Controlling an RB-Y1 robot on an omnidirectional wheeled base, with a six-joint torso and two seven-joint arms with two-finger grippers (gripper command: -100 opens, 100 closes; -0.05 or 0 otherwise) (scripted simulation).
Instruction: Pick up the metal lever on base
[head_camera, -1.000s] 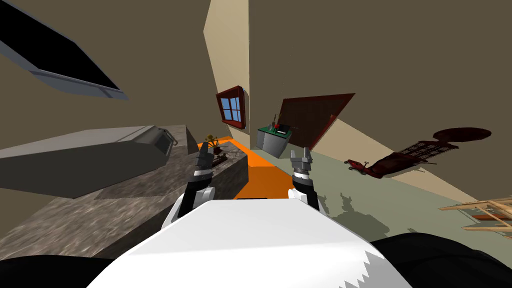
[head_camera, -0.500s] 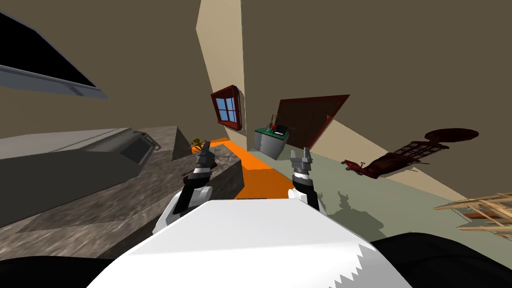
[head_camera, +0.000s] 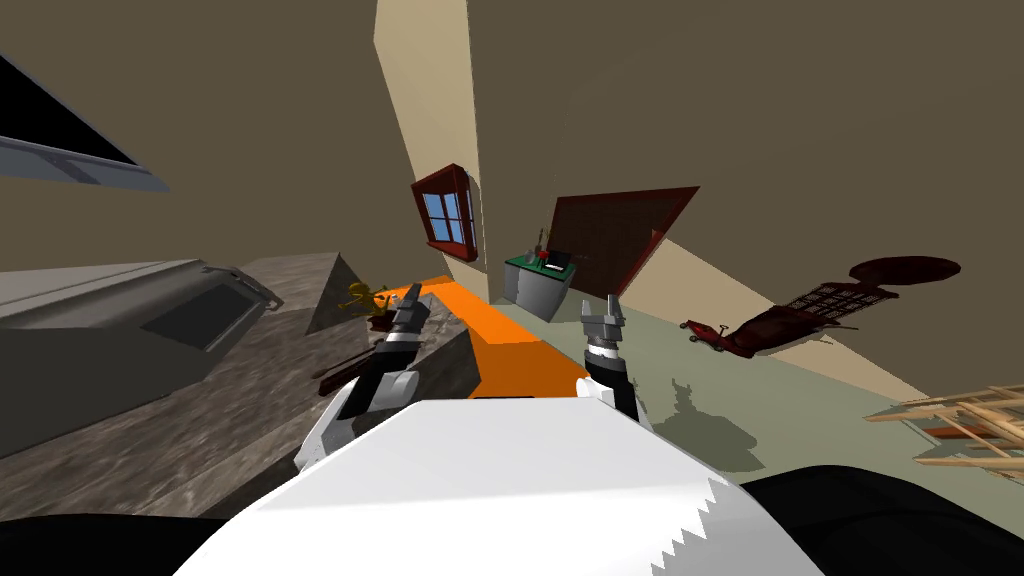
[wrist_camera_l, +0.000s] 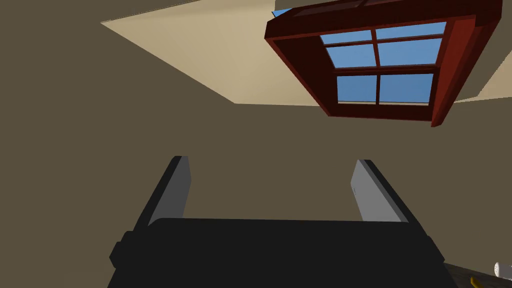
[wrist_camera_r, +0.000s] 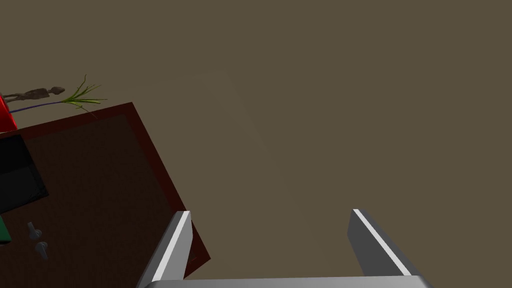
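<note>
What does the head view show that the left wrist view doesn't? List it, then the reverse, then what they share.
Head view, not the left wrist view: a grey box-shaped appliance on it, the orange floor strip, a small cabinet with a green top, the dark red door and the right tool.
Left wrist view, not the head view: a small white thing beside the tool's body, too cut off to name.
Both: the red-framed window, the brown wall, the grey counter and the left tool, open.

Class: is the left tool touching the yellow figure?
Apart. Left wrist view: the left tool's open fingers against bare wall; head view shows the yellow figure beside it.
</note>
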